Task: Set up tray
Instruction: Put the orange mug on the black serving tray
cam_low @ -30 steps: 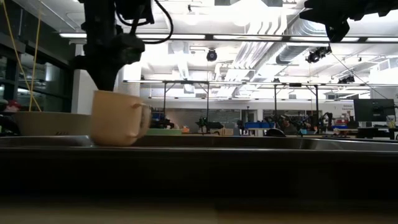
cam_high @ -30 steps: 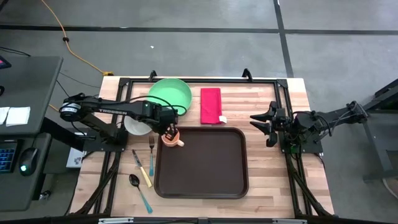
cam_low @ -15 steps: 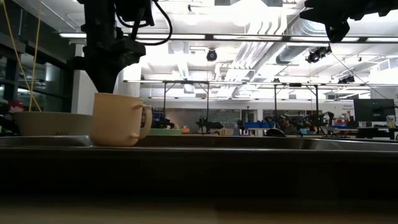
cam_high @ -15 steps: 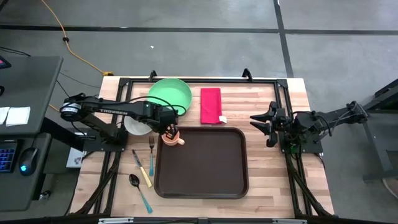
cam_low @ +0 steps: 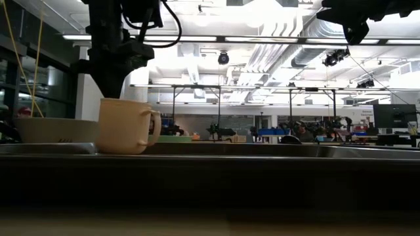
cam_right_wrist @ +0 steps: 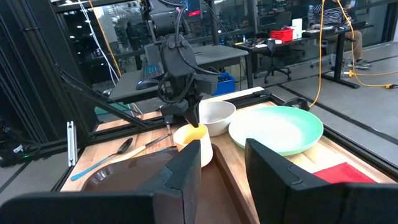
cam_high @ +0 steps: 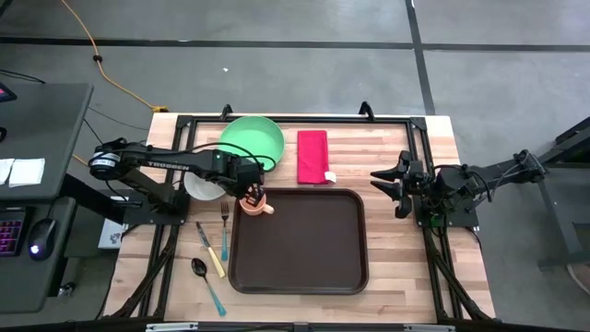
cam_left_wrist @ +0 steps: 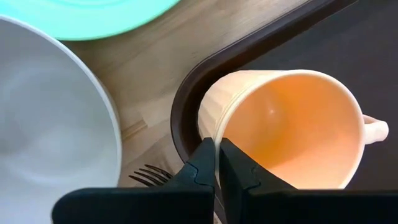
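The dark brown tray [cam_high: 304,244] lies in the middle of the table. A peach cup [cam_high: 256,208] with a side handle [cam_left_wrist: 375,129] stands upright over the tray's far left corner. My left gripper [cam_high: 251,195] points down from above it and is shut on its rim. In the low view the cup [cam_low: 125,126] shows upright under that gripper [cam_low: 113,88], with its base behind the tray's near rim [cam_low: 275,152]. My right gripper [cam_right_wrist: 219,163] waits open at the table's right side [cam_high: 395,184], with nothing between its fingers. My left gripper pinches the cup's wall at the rim [cam_left_wrist: 216,138], on the side away from the handle, with one finger inside the cup and one outside. The fingers come from above, pointing down. The cup sits upright below them over the tray's corner; its base is hidden.
A green plate [cam_high: 252,141] and a white bowl [cam_high: 201,184] sit just beyond and left of the tray's far left corner. A red napkin [cam_high: 312,156] lies behind the tray. A fork [cam_high: 224,231], knife [cam_high: 210,249] and spoon [cam_high: 207,281] lie left of the tray.
The cup, tilted in my left gripper a second ago, has come upright and now stands level at the tray's far left corner. The gripper has stayed over the same spot, still shut on the rim.
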